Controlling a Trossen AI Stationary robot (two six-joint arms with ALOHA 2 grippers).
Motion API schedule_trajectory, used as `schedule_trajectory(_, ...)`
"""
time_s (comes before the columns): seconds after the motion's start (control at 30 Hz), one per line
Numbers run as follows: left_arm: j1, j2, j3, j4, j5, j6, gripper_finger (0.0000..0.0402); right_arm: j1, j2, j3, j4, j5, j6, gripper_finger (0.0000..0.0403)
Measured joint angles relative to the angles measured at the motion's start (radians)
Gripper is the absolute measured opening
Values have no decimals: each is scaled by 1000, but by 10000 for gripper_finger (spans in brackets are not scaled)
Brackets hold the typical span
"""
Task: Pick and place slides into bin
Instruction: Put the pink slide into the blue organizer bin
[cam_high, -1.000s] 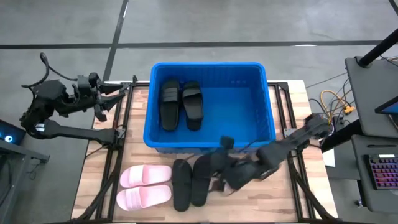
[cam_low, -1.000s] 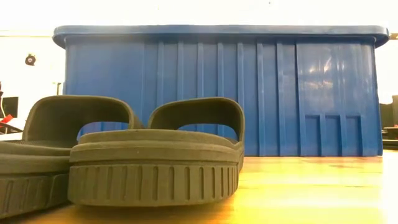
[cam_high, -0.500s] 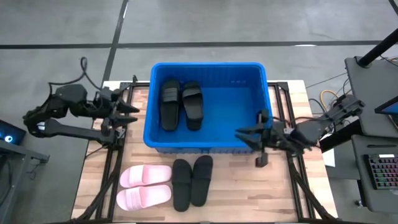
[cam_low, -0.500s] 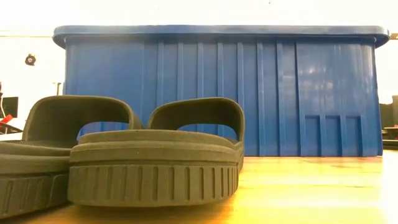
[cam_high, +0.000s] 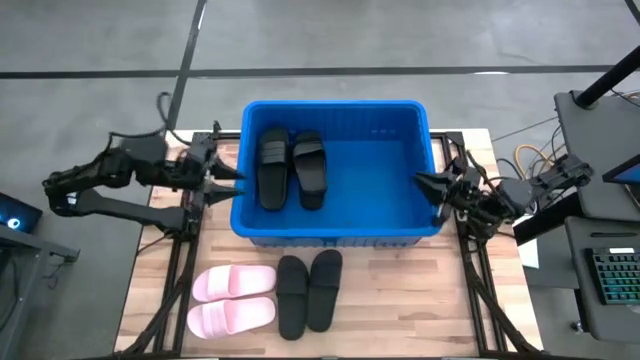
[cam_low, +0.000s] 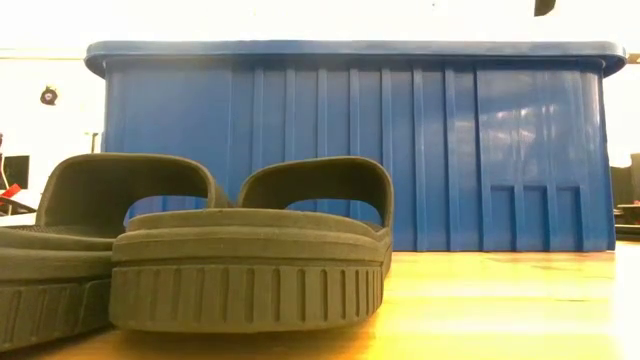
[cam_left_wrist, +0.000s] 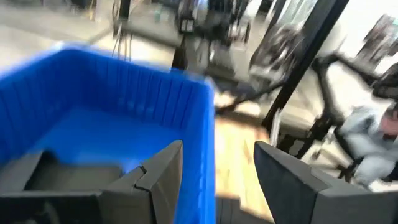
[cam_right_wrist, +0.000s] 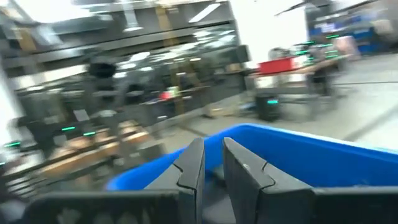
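1. The blue bin (cam_high: 337, 170) sits at the far middle of the wooden table (cam_high: 420, 310). It already holds one black pair (cam_high: 291, 168), lying side by side against its left wall with their long axes running front to back; the rest of its floor is bare.

2. Four slides wait on the table in front of the bin. The pale pink pair (cam_high: 232, 300) lies toward the left front corner, long axes running left to right. The second black pair (cam_high: 307, 292) lies just beside it near the middle, long axes front to back, and fills the foreground of the low view.

3. The left gripper (cam_high: 222, 177) hovers at the bin's left rim, fingers spread and empty, as the left wrist view shows (cam_left_wrist: 214, 180).

4. The right gripper (cam_high: 432, 186) hovers at the bin's right rim. Its fingers stand nearly together with only a narrow gap, nothing between them (cam_right_wrist: 212, 165).

5. Both grippers sit level with the bin, so every remaining slide lies toward the table's front from them. By my judgement the pink pair is nearer the left arm, while the black pair is about midway between the two.
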Motion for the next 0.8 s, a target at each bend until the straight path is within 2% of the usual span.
schedule_trajectory(0.07, -1, 33, 24, -89, -38, -54, 184, -15, -29, -24, -1, 71, -14, 49)
schedule_trajectory(0.2, -2, 118, 76, -293, -77, -274, 184, -55, -66, -37, 2, 167, -104, 48)
schedule_trajectory(0.27, -16, 172, 95, -344, -61, -383, 184, -75, -81, -37, 5, 172, -166, 49)
schedule_trajectory(0.37, -62, 251, 131, -357, 25, -523, 184, -89, -107, -37, 10, 172, -232, 50)
schedule_trajectory(0.5, -139, 373, 221, -389, 64, -610, 184, -89, -147, -32, 10, 172, -315, 48)
schedule_trajectory(0.67, -246, 545, 409, -635, 72, -852, 184, -89, -172, -13, 10, 171, -418, 50)
schedule_trajectory(0.8, -344, 696, 545, -851, 81, -1070, 184, -89, -172, 3, 9, 171, -559, 48)
